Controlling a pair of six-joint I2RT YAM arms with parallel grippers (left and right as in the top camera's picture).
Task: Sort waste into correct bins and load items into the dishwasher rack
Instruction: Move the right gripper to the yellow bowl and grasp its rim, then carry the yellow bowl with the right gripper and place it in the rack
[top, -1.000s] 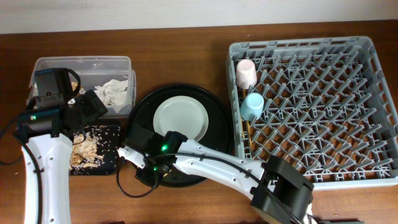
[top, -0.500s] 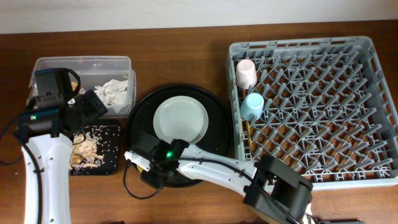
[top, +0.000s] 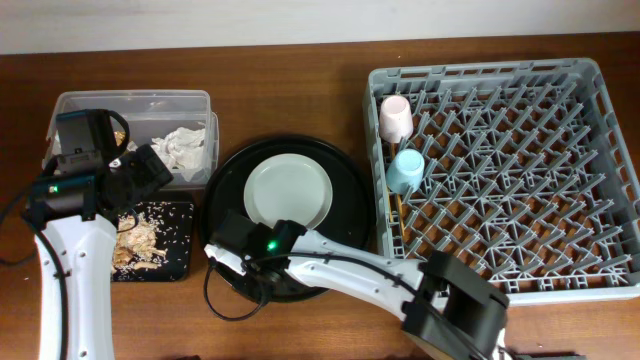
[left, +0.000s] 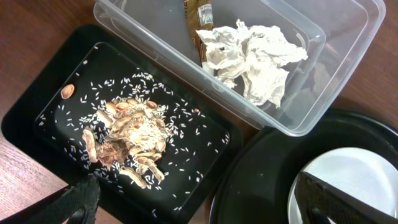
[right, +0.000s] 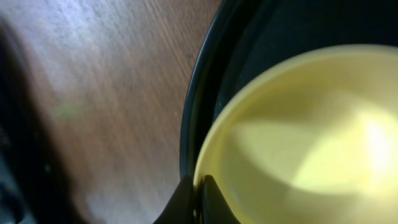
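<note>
My right gripper is shut on the rim of the yellow bowl, at the front left of the round black tray. From overhead the arm hides the bowl. The grey-green plate lies on that tray. My left gripper is open and empty above the shallow black tray, which holds food scraps. The clear box holds the napkin and the gold wrapper. The pink cup and the blue cup stand in the rack.
A thin brown stick, perhaps the chopsticks, shows in the rack's left column below the blue cup. White rice grains are scattered over the shallow black tray. The right arm stretches across the table's front from the lower right.
My right gripper has moved toward the front edge of the round black tray and then barely shifted. The left arm has not moved.
</note>
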